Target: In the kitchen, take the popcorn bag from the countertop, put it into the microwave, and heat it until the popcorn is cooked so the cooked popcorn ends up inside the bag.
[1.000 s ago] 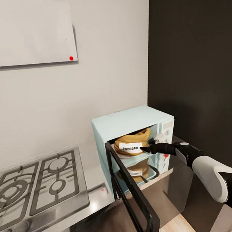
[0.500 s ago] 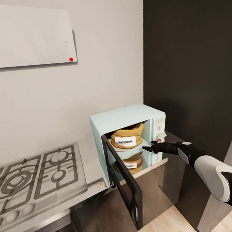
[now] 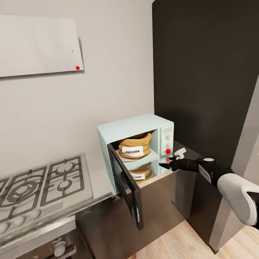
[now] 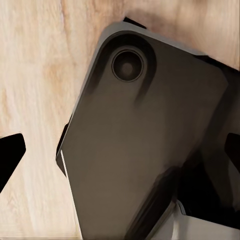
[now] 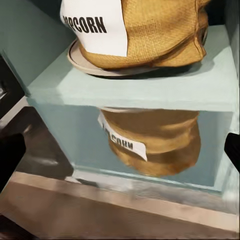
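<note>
Popcorn bag [image 3: 134,147] sits inside the open microwave [image 3: 136,144]; right gripper [image 3: 168,165], jaws apart and empty, hovers just outside it.

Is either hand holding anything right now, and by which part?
Nothing is held. The popcorn bag sits inside the microwave; the right hand is outside, empty.

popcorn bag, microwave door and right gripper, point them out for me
popcorn bag [image 3: 134,147]: head view, on its tan cloth body inside the microwave.
microwave door [image 3: 127,188]: head view, on the dark glass of the door hanging open.
right gripper [image 3: 167,165]: head view, at its fingertips.
</note>
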